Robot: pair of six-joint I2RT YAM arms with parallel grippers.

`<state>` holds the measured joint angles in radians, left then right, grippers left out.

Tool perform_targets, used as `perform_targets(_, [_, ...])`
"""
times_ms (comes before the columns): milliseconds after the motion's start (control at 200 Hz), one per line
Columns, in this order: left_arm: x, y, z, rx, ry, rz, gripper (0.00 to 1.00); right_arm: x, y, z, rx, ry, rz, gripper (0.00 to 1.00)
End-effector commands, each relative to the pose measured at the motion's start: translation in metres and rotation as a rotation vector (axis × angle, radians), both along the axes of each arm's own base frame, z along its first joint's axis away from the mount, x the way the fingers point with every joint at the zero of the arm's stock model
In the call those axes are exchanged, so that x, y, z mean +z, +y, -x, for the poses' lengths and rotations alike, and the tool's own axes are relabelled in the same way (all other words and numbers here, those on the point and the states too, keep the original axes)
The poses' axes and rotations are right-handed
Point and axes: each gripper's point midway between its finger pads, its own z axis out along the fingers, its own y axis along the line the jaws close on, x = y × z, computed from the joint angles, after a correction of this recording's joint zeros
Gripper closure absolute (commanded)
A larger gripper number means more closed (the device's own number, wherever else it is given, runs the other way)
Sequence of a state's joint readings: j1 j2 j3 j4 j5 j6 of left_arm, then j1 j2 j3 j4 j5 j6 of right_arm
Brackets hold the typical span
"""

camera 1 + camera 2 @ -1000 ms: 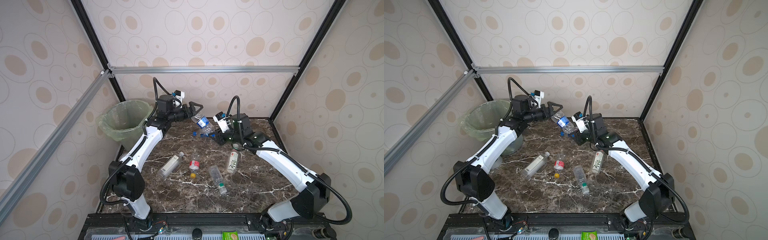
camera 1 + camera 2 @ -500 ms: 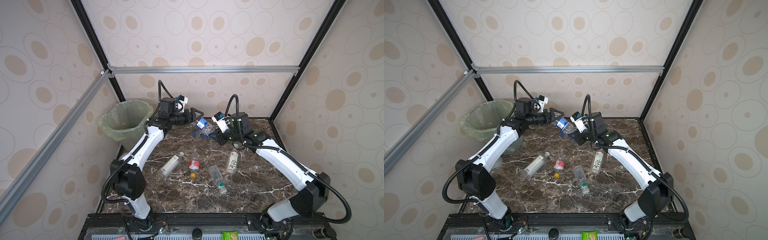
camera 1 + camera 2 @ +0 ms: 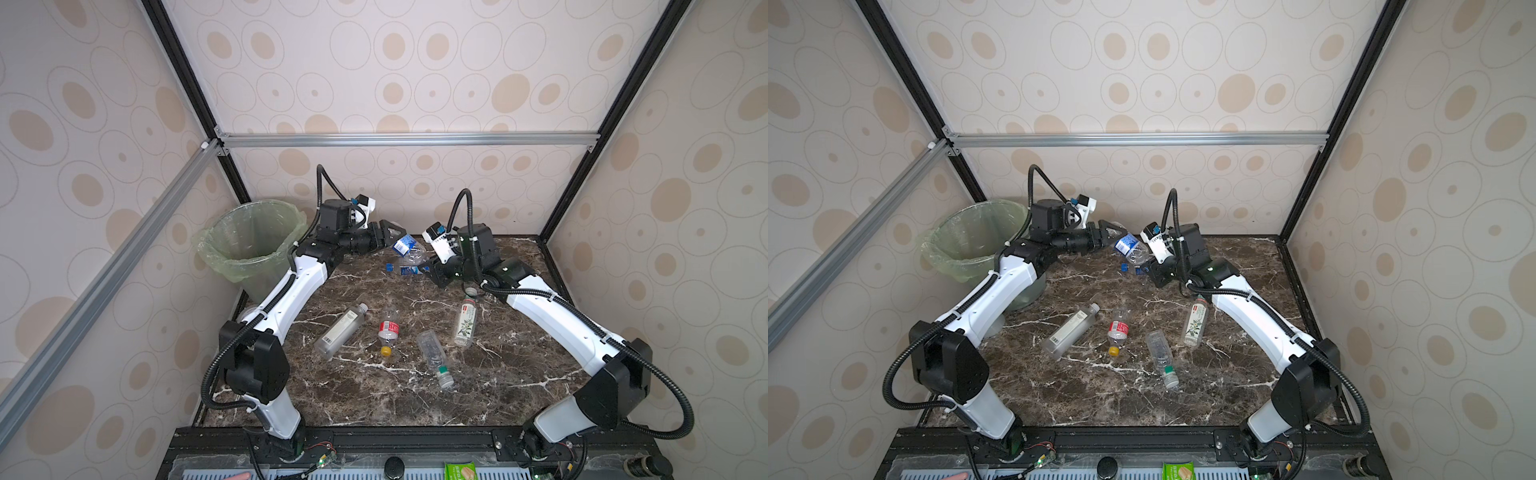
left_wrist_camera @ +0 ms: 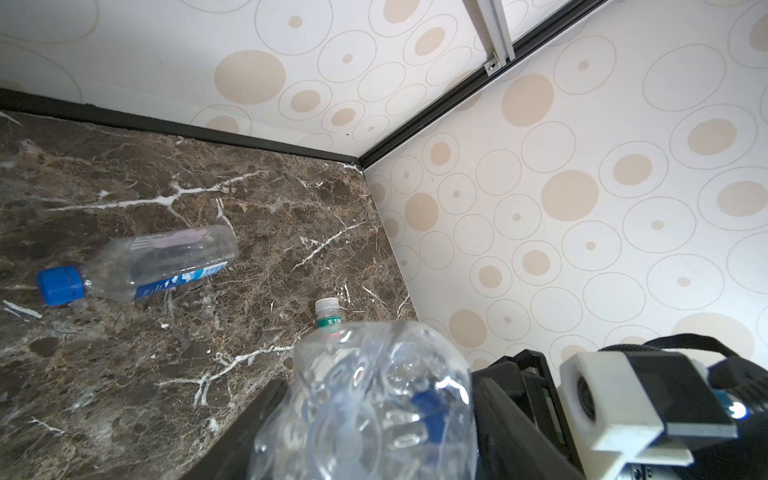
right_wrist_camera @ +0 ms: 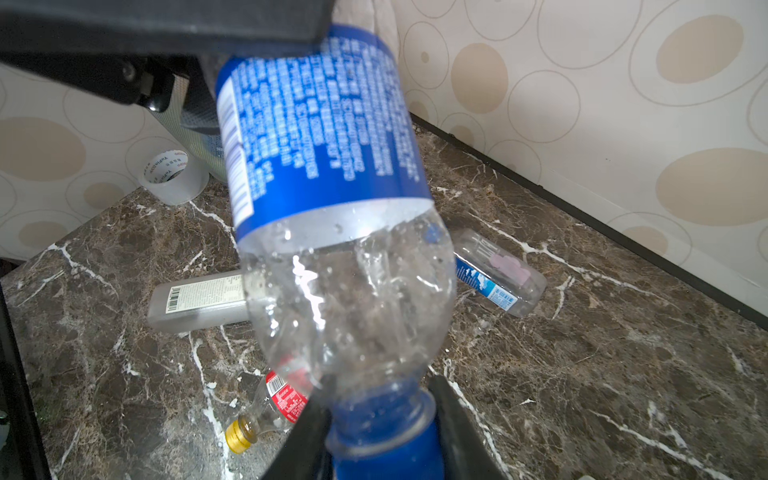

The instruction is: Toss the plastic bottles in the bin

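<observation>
Plastic bottles (image 3: 1119, 330) are strewn over the brown, white-veined marble table (image 3: 374, 399), and one hangs in the air between the two arms. Far left, at the table's back corner, stands the bin (image 3: 226, 266), a round tapered tub of cloudy plastic with a crinkled pale green bag folded over its rim; the left arm's white link crosses in front of it. A clear tape roll (image 5: 172, 176) sits near its base. Next, the left gripper (image 3: 392, 237) has its black jaws either side of the base end of the blue-labelled bottle (image 3: 405, 245), thin, dimpled and wet inside; whether they squeeze it I cannot tell. The right gripper (image 3: 430, 269) is clamped on that bottle's blue-capped neck, holding it tilted above the table near the back wall. Below lies a blue-capped bottle (image 4: 137, 266). Nearer the front, flat and apart, lie a frosted square-sided bottle (image 3: 338, 332), a red-labelled bottle (image 3: 388, 330) with a yellow cap, a crumpled clear bottle (image 3: 432, 357), and a white-labelled bottle (image 3: 465, 322) with its cap end under the right arm
</observation>
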<state>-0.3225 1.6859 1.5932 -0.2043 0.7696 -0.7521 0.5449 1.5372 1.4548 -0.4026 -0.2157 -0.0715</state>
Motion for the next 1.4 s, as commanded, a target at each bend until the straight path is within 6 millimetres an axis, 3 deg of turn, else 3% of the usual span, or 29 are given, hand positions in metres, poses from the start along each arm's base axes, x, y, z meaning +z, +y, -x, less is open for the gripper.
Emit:
perform_targets(0, [0.024, -0.002, 0.008, -0.019, -0.052, 0.050, 0.32, 0.012, 0.006, -0.008, -0.001, -0.033, -0.032, 0.84])
perform_targets(730, [0.042, 0.011, 0.002, 0.113, -0.094, 0.223, 0.35, 0.008, 0.017, -0.013, -0.027, 0.008, -0.161, 0.84])
perform_targets(1395, [0.056, 0.000, -0.008, 0.130, -0.118, 0.263, 0.32, 0.015, 0.028, -0.003, 0.009, 0.021, -0.213, 0.84])
